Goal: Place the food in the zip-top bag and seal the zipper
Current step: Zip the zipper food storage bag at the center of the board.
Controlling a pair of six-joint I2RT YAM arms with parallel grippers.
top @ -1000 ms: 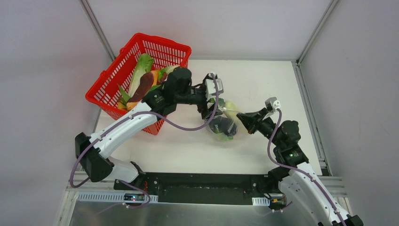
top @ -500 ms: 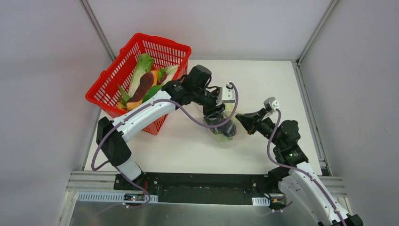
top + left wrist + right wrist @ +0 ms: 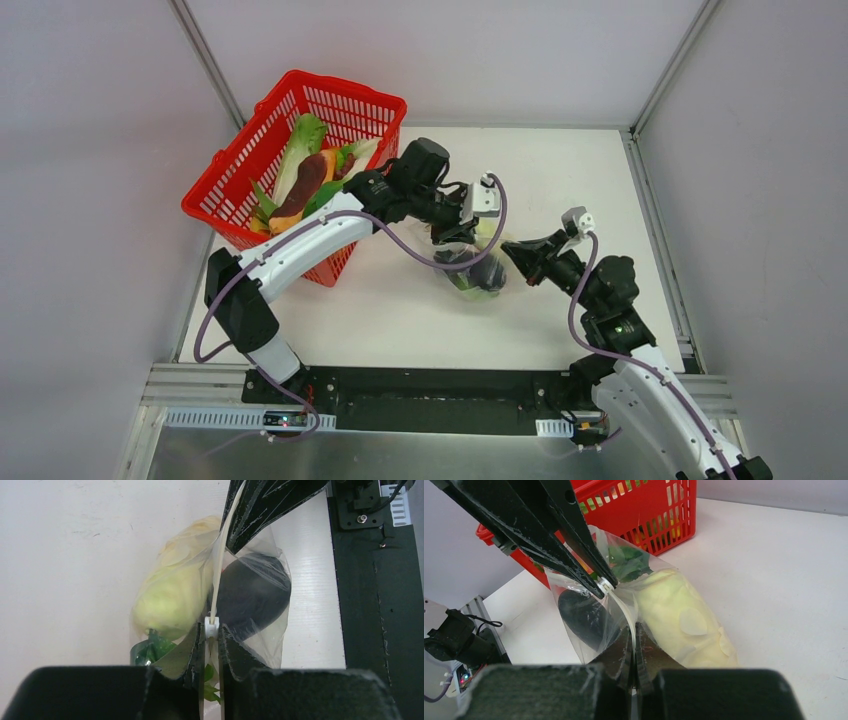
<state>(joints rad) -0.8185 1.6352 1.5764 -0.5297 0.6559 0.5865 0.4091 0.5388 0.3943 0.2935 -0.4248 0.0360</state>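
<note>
The clear zip-top bag (image 3: pixel 476 268) hangs over the white table between the arms. Inside it are a pale radish (image 3: pixel 172 597), a dark eggplant (image 3: pixel 252 595) and a green leafy piece (image 3: pixel 152 649). My left gripper (image 3: pixel 212 632) is shut on the zipper (image 3: pixel 216 580) at its small white slider (image 3: pixel 212 626). At the strip's other end my right gripper (image 3: pixel 634 632) is shut on the bag's zipper edge. The strip runs taut between the two. In the top view the left gripper (image 3: pixel 458 240) and right gripper (image 3: pixel 508 250) face each other across the bag.
A red mesh basket (image 3: pixel 345 92) stands at the back left with more toy produce (image 3: pixel 305 165) in it, close behind the left arm. A metal frame (image 3: pixel 640 190) borders the table on the right. The black base rail (image 3: pixel 375 580) runs along the near edge.
My left arm moved down a little over the bag, and its jaws closed from wide open onto the zipper. The right gripper kept its hold and place.
</note>
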